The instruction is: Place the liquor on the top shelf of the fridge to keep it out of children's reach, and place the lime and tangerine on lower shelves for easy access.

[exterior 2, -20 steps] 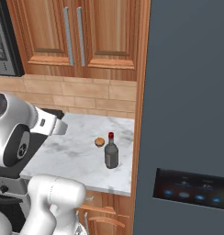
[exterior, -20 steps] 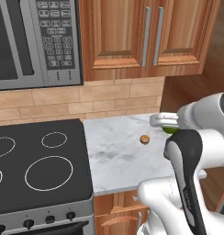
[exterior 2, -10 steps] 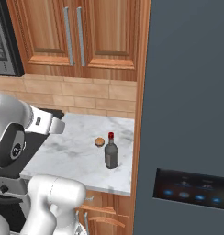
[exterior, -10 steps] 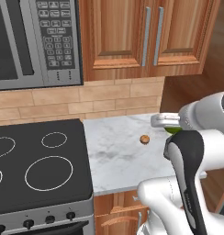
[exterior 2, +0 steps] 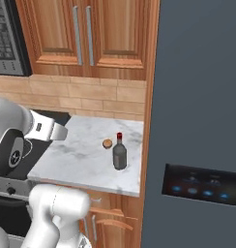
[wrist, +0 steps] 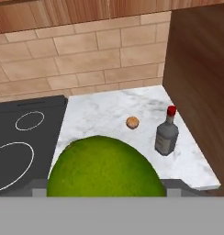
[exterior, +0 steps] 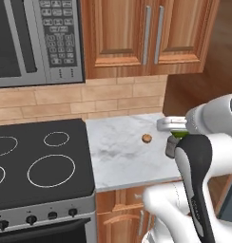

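The lime looms large and green in the hand view, held between the fingertips of my gripper, which is shut on it above the counter. A sliver of the lime shows under the hand in the left base view. The tangerine lies on the marble counter. Just right of it stands the liquor, upright with its red cap. The fridge stands to the right with its door closed, so the top shelf and lower shelves are hidden.
A black stovetop adjoins the counter on the left, with a microwave above it. Wooden cabinets hang over the counter. A wooden side panel walls off the counter's right end.
The arm's upper part has eased slightly to the left in the right base view. The lime stays in the gripper, and the bottle and tangerine have not moved.
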### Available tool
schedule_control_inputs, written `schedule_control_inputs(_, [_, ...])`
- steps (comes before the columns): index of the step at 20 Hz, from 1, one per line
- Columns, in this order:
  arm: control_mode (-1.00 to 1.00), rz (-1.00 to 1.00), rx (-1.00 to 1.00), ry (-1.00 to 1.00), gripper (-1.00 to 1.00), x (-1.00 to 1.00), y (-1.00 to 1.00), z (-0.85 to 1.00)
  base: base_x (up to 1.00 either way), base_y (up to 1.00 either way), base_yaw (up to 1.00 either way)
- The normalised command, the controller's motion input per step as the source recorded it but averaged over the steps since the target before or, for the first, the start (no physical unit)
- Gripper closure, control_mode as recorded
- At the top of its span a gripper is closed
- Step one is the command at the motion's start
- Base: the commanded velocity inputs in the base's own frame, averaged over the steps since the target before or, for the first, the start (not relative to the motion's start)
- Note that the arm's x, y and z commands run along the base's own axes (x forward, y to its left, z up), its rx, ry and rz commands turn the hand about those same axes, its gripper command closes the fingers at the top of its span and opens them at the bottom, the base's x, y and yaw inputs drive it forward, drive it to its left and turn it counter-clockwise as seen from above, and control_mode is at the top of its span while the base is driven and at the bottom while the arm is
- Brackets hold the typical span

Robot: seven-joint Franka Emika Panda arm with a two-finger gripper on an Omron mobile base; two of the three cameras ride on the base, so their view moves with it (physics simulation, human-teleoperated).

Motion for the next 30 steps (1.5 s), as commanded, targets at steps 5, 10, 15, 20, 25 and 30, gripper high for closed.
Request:
schedule_control_inputs(5, [1.00, 0.00, 0.00, 0.00, 1.00, 0.00, 0.00, 0.00, -0.57, -0.12, 0.00])
schedule_control_inputs(10, [1.00, 0.00, 0.00, 0.00, 1.00, 0.00, 0.00, 0.00, -0.49, -0.40, 0.00])
schedule_control_inputs(15, [1.00, 0.00, 0.00, 0.00, 1.00, 0.00, 0.00, 0.00, -0.10, -0.73, 0.00])
schedule_control_inputs(20, [1.00, 0.00, 0.00, 0.00, 1.00, 0.00, 0.00, 0.00, 0.00, -0.91, 0.00])
schedule_control_inputs(25, [1.00, 0.00, 0.00, 0.00, 1.00, 0.00, 0.00, 0.00, 0.00, -0.90, 0.00])
schedule_control_inputs(30, [1.00, 0.00, 0.00, 0.00, 1.00, 0.00, 0.00, 0.00, 0.00, -0.82, 0.00])
